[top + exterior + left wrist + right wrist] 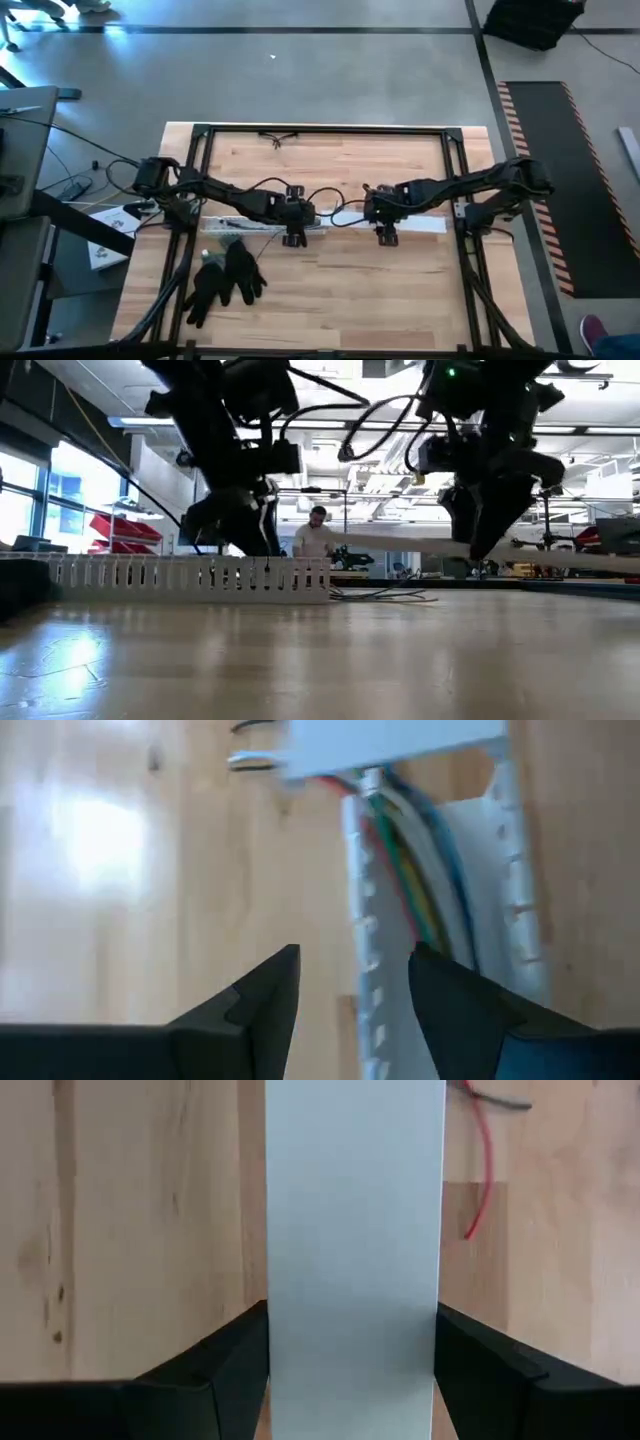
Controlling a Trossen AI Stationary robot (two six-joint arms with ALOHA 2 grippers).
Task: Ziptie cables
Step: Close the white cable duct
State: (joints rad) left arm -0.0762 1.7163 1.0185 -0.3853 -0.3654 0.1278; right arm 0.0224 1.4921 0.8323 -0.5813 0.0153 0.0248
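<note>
Inside the channel (500,910) lie the cables (410,870), a bundle of red, green, yellow, white and blue strands running lengthwise between its slotted walls; I cannot count them exactly. One channel sits near the middle of the tabletop (340,290), its open toothed side wall plain in the low view (190,575). A few loose wire ends spill onto the wood just past its end (385,597).

The left gripper (350,1010) hangs over the near end of the channel with its fingers spread apart and nothing between them; one fingertip (455,1005) is over the channel, the other over bare wood. The right gripper (350,1380) is clamped on a flat pale lid (355,1230), a single long strip held across its width, one finger on each edge. In the low view the lid (560,557) slants above the tabletop, off the wood. One thin red wire (485,1170) lies on the wood beside it.

One pair of black gloves (225,275) lies on the tabletop nearer the front edge, on the left arm's side. Two arms reach in from opposite sides and meet near the centre.

The tabletop is pale wood planking in a black frame. Around it is a grey concrete floor; a striped mat (560,180) lies to the right. Beyond, the low view shows a large workshop with ceiling lights, windows and one person (316,535).
</note>
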